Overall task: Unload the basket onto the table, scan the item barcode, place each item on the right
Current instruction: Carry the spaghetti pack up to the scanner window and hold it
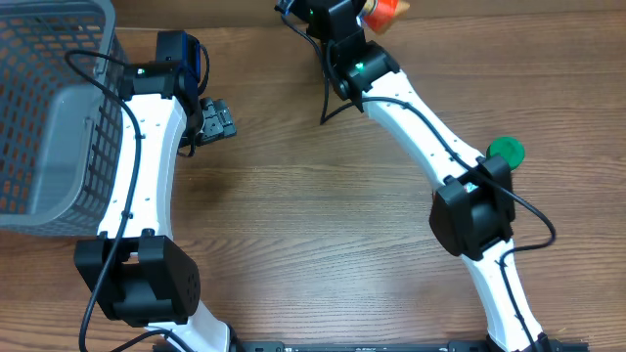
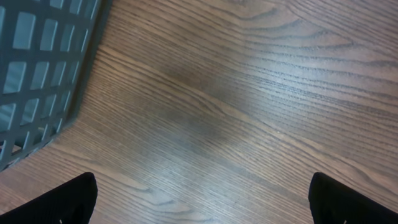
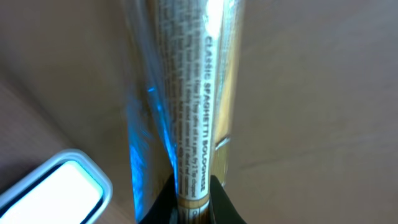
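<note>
In the right wrist view the item is a long clear packet of spaghetti with a printed label reading "Classic Spaghetti Bolognese". My right gripper is shut on its near end. No barcode shows on the side I see. From overhead, the right gripper reaches to the table's far edge with an orange-red end of the item sticking out. A white, blue-edged device lies just left of the packet. My left gripper hangs open beside the basket, fingers wide apart over bare wood with nothing between them.
A grey plastic mesh basket fills the far left; its wall is close to the left gripper. A green round object lies on the wooden table beside the right arm's elbow.
</note>
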You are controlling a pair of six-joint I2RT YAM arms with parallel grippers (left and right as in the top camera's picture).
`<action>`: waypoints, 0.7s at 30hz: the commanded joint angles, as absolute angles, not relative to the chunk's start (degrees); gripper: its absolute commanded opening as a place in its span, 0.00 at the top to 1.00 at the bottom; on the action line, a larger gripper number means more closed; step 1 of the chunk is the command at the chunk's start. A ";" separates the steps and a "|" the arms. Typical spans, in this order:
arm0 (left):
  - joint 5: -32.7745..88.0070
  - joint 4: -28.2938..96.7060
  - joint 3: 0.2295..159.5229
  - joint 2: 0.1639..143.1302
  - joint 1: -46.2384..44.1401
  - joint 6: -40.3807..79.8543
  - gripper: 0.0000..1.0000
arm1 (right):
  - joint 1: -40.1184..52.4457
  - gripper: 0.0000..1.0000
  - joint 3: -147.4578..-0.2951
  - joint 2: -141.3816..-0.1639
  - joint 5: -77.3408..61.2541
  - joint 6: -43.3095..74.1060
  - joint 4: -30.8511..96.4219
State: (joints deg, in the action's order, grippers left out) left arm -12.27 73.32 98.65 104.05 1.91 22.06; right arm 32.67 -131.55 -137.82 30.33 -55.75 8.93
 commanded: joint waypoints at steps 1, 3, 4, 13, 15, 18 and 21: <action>-12.80 73.21 98.56 103.98 1.85 21.21 0.00 | 33.04 0.96 -134.21 -138.41 32.99 -57.52 -0.05; -12.80 73.21 98.56 103.98 1.85 21.21 0.00 | 33.10 0.96 -134.21 -140.73 33.56 -57.52 -5.48; -12.80 73.21 98.56 103.98 1.85 21.21 0.00 | 33.10 0.96 -134.21 -141.60 33.61 -57.54 -6.68; -12.80 73.21 98.56 103.98 1.85 21.21 0.00 | 33.08 0.96 -133.40 -147.79 35.40 -60.97 -14.63; -12.80 73.21 98.56 103.98 1.85 21.21 0.00 | 33.08 0.96 -133.38 -148.70 35.77 -60.97 -14.92; -12.80 73.21 98.56 103.98 1.85 21.21 0.00 | 33.10 0.96 -133.03 -149.27 35.75 -60.95 -14.90; -12.80 73.21 98.56 103.98 1.85 21.21 0.00 | 33.15 0.96 -132.90 -149.34 35.97 -60.93 -14.94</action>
